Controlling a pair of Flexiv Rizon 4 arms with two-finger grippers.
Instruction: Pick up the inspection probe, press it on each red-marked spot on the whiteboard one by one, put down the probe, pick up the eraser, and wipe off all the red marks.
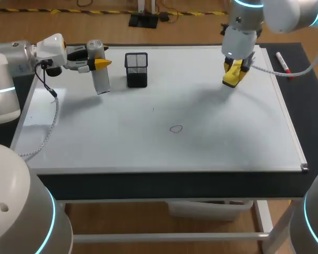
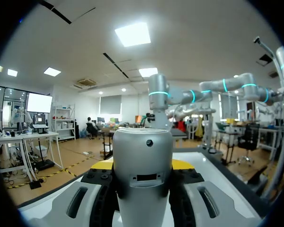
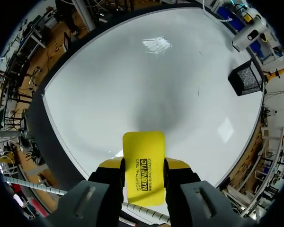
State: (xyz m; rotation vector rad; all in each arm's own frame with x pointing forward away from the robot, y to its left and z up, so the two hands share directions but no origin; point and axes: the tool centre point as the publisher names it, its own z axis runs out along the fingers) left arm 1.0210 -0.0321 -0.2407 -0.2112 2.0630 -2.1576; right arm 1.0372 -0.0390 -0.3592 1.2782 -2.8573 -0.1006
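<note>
The grey inspection probe (image 1: pixel 99 76) hangs upright over the whiteboard's (image 1: pixel 212 137) back left part, with my left gripper (image 1: pixel 98 63) shut on its upper end. In the left wrist view the probe (image 2: pixel 143 189) fills the space between the yellow-tipped fingers of that gripper (image 2: pixel 143 164). My right gripper (image 1: pixel 233 71) is shut on the yellow eraser (image 1: pixel 231 80) close over the board's back right area; the eraser (image 3: pixel 143 165) sticks out ahead of the gripper (image 3: pixel 143 163). One small red circle mark (image 1: pixel 175 128) lies near the board's middle.
A black mesh pen holder (image 1: pixel 137 69) stands on the board just right of the probe, also seen in the right wrist view (image 3: pixel 246 78). A red-capped marker (image 1: pixel 282 62) lies on the dark table beyond the board's right edge.
</note>
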